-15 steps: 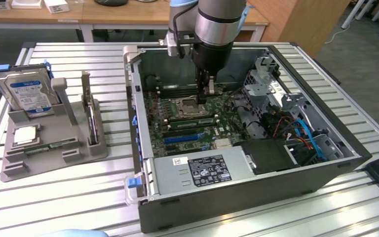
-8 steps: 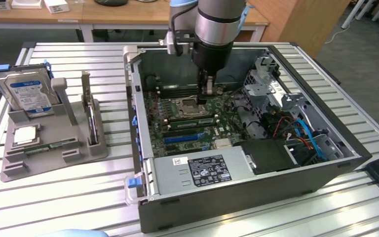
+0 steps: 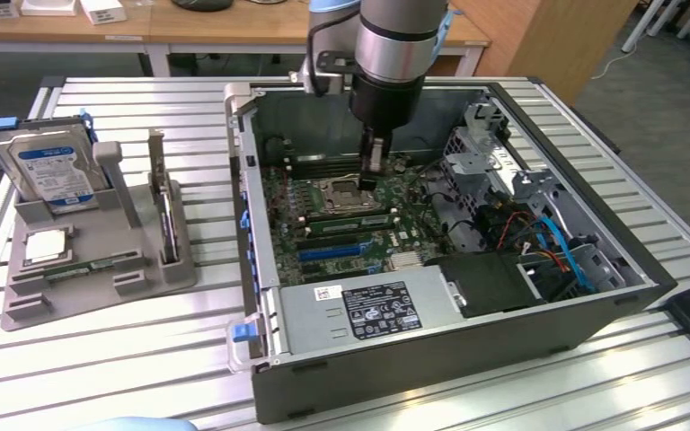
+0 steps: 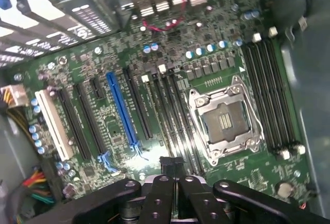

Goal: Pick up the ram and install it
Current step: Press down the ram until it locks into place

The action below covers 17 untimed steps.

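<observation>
A narrow green stick, the ram (image 3: 83, 267), lies flat on the grey holder (image 3: 33, 310) at the exterior view's left, just in front of a square silver chip. My gripper (image 3: 372, 182) hangs inside the open computer case, far from the ram and low over the motherboard beside the CPU socket (image 3: 342, 195). In the wrist view my gripper (image 4: 171, 164) is shut, its dark tips pressed together with nothing visible between them. They hover over the black memory slots (image 4: 172, 121) next to the open socket (image 4: 225, 122).
A blue-labelled hard drive (image 3: 48, 171) stands upright at the back of the holder. The case walls (image 3: 244, 180), a drive cage (image 3: 483, 153), cables (image 3: 549, 242) and the power supply (image 3: 369, 310) ring the motherboard. A blue expansion slot (image 4: 122, 110) lies beside the memory slots.
</observation>
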Motion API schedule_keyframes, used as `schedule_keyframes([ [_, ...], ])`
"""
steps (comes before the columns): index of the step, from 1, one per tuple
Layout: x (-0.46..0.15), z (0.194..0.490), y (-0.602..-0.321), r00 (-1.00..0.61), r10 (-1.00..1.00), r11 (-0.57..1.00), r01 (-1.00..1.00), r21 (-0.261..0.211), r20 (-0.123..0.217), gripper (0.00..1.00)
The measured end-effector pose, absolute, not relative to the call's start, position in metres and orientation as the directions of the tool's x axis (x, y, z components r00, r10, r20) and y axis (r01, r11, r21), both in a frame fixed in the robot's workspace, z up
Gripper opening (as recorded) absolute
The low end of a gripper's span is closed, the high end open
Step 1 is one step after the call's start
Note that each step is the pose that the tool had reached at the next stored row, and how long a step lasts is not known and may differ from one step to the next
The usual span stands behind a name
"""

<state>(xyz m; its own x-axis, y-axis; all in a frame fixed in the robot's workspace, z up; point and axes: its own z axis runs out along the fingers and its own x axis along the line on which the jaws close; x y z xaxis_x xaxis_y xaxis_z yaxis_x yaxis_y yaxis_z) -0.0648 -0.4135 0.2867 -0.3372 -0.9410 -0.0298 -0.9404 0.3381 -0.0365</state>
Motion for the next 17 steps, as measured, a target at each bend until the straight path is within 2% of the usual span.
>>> schedule_keyframes([
  [17,-0.0648,0.2868,-0.4135,-0.587,-0.809,0.588,-0.808,-0.037,-0.030,0.10],
])
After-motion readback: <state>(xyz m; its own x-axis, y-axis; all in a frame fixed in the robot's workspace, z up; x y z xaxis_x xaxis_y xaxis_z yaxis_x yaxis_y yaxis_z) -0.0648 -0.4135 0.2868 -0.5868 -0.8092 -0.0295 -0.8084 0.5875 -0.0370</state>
